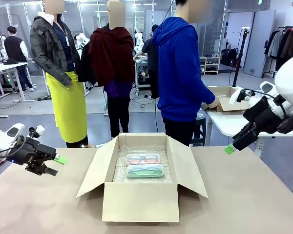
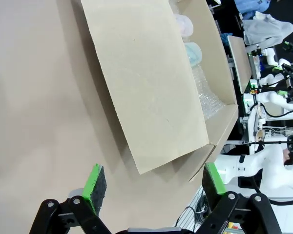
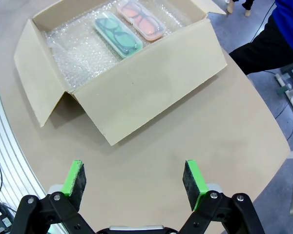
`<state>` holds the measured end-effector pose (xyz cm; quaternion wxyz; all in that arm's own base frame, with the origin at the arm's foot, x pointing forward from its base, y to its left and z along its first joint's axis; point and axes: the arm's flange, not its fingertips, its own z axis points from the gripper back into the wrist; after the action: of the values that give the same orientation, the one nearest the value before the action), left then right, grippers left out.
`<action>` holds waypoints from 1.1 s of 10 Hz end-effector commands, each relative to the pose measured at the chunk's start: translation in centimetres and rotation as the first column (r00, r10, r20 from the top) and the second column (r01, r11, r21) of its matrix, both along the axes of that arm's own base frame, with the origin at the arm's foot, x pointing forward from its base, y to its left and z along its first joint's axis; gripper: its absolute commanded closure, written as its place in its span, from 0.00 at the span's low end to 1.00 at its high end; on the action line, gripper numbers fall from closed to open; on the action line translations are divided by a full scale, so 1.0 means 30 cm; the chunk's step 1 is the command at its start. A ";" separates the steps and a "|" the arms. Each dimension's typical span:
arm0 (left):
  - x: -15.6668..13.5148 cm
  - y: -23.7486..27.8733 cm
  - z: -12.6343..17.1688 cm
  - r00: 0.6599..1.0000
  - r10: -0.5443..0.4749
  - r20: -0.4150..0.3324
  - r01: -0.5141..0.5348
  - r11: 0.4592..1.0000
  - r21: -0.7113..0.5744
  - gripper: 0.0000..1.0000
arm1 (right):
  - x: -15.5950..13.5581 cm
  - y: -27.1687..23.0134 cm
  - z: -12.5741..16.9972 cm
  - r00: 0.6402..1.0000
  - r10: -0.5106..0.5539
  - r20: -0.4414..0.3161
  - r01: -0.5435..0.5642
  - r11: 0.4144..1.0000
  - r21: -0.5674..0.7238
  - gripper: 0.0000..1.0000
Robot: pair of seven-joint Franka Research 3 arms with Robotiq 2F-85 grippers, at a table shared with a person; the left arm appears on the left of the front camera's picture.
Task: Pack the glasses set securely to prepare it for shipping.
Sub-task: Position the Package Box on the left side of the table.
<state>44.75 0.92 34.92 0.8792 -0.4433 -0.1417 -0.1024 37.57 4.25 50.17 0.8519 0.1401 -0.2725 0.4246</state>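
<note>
The glasses set lies in the open cardboard box point(image 1: 139, 201) on bubble wrap: a pink case point(image 1: 142, 159) at the back and a mint green case point(image 1: 145, 170) in front of it. From the right wrist camera the green case point(image 3: 118, 34) and pink case point(image 3: 140, 19) lie side by side, spectacles showing through clear lids. My left gripper point(image 1: 53, 165) hovers open over the table left of the box, nothing between its pads point(image 2: 95, 181). High to the right of the box, my right gripper point(image 1: 234, 145) is open and empty, with its pads point(image 3: 74, 178) spread.
The box's four flaps stand open; the left flap point(image 2: 146, 87) and right flap point(image 3: 151, 92) slope outward over the table. A person in a blue hoodie point(image 1: 180, 68) stands at the far side, hand on another box point(image 1: 229, 100) on a side table.
</note>
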 end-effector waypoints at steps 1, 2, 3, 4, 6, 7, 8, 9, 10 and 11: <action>-0.017 0.004 0.009 1.000 -0.002 0.007 0.002 1.000 -0.003 0.00 | -0.001 0.005 0.004 1.000 -0.013 -0.009 0.013 1.000 -0.002 0.00; 0.000 0.000 0.000 1.000 0.000 0.000 0.000 1.000 0.000 0.00 | -0.001 0.005 0.004 1.000 -0.013 -0.009 0.013 1.000 -0.002 0.00; 0.038 -0.020 -0.029 0.999 0.044 -0.022 -0.045 0.997 -0.057 0.00 | -0.001 0.005 0.004 1.000 -0.013 -0.009 0.013 1.000 -0.002 0.00; 0.065 -0.052 -0.076 0.996 0.080 -0.031 -0.082 0.992 -0.091 0.00 | -0.001 0.005 0.004 1.000 -0.013 -0.009 0.013 1.000 -0.002 0.00; 0.104 -0.108 -0.147 0.992 0.123 -0.037 -0.126 0.988 -0.087 0.00 | -0.001 0.005 0.004 1.000 -0.013 -0.009 0.013 1.000 -0.002 0.00; 0.125 -0.134 -0.175 0.989 0.147 -0.032 -0.149 0.984 -0.095 0.00 | -0.001 0.005 0.004 1.000 -0.013 -0.009 0.013 1.000 -0.002 0.00; 0.141 -0.159 -0.202 0.987 0.161 -0.025 -0.162 0.982 -0.101 0.00 | -0.001 0.005 0.004 1.000 -0.013 -0.009 0.013 1.000 -0.002 0.00; 0.159 -0.177 -0.228 0.983 0.181 -0.028 -0.183 0.977 -0.107 0.00 | -0.001 0.005 0.004 1.000 -0.013 -0.009 0.013 1.000 -0.002 0.00; 0.185 -0.189 -0.254 0.978 0.206 -0.028 -0.208 0.972 -0.110 0.00 | -0.001 0.005 0.004 1.000 -0.013 -0.009 0.013 1.000 -0.002 0.00; 0.196 -0.199 -0.268 0.977 0.211 -0.045 -0.215 0.969 -0.120 0.00 | -0.001 0.005 0.004 1.000 -0.013 -0.009 0.013 1.000 -0.002 0.00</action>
<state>49.98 -4.68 27.64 0.8609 -0.4819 -0.1628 0.0041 37.59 4.23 50.18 0.8519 0.1401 -0.2725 0.4248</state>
